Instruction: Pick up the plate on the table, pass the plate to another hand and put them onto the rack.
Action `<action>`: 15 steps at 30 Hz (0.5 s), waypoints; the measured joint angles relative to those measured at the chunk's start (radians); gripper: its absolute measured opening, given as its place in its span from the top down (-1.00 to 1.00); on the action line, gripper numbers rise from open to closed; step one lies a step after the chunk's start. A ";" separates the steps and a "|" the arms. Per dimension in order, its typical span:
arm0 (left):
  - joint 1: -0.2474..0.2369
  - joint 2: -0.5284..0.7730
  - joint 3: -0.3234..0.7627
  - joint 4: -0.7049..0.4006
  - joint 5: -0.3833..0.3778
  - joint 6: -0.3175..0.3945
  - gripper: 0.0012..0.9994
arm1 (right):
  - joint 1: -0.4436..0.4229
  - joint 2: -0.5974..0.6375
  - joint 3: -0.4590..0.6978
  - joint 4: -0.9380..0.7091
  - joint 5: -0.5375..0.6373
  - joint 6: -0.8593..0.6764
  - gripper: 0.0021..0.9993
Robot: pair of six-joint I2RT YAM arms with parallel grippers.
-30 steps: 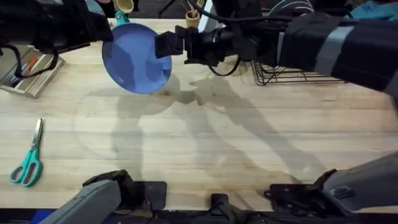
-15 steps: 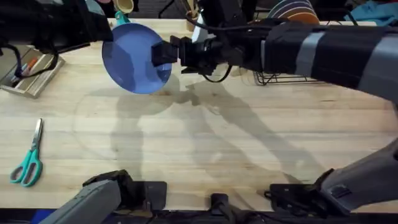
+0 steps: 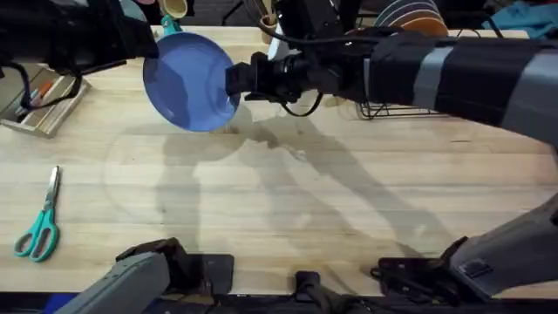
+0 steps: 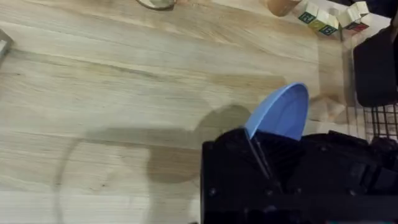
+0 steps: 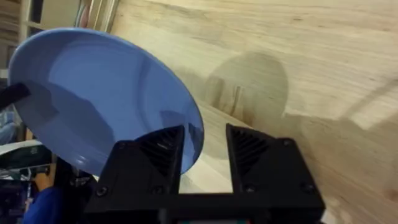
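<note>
1. Right hand has slid closer, and now its spread fingers straddle the plate's rim.
2. Plate hangs above the worktop, pinched by the left hand.
3. Rack sits behind the right arm.

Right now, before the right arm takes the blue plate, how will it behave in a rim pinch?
Probably stiff: the plate holds its shape, held by one edge in the left gripper. Its glossy face suggests it is slippery, so the right gripper, jaws open, likely needs a deep bite. Being round, it might roll if dropped on the table.
</note>
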 joint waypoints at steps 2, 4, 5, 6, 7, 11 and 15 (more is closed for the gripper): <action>0.000 0.000 0.000 0.000 0.000 0.000 0.92 | 0.000 0.000 0.000 0.002 0.001 0.003 0.29; 0.000 0.000 0.000 0.000 0.000 0.000 0.92 | 0.000 0.000 0.000 0.008 0.001 0.017 0.35; 0.000 0.000 0.000 0.000 0.000 0.000 0.92 | 0.000 0.000 0.000 0.012 0.001 0.021 0.40; 0.000 0.000 0.000 0.000 0.000 0.000 0.92 | 0.000 0.000 0.000 0.015 0.001 0.024 0.45; 0.000 0.000 0.000 0.000 0.000 0.000 0.92 | 0.000 0.000 0.000 0.018 0.001 0.027 0.53; 0.000 0.000 0.000 0.000 0.000 0.000 0.92 | 0.000 0.000 0.000 0.018 0.001 0.038 0.74; 0.000 0.000 0.000 0.000 0.000 0.000 0.92 | 0.003 0.000 0.000 0.019 0.001 0.044 0.90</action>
